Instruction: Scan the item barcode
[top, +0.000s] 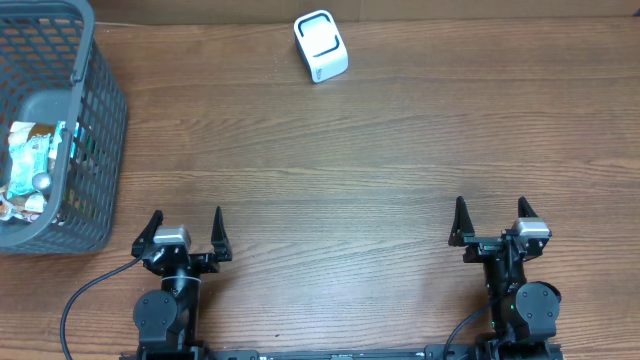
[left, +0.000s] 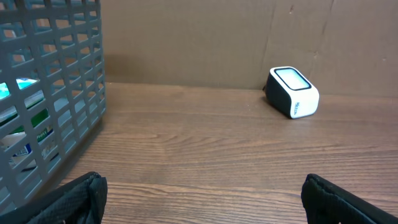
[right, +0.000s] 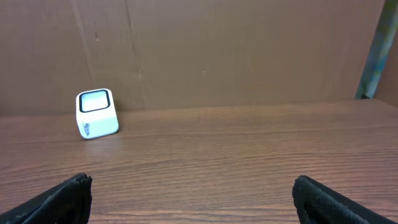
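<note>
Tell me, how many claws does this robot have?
2. The left claw is at the front, beside the grey basket; the right claw is at the front on the opposite side. Both are open and empty. None seems hidden.
</note>
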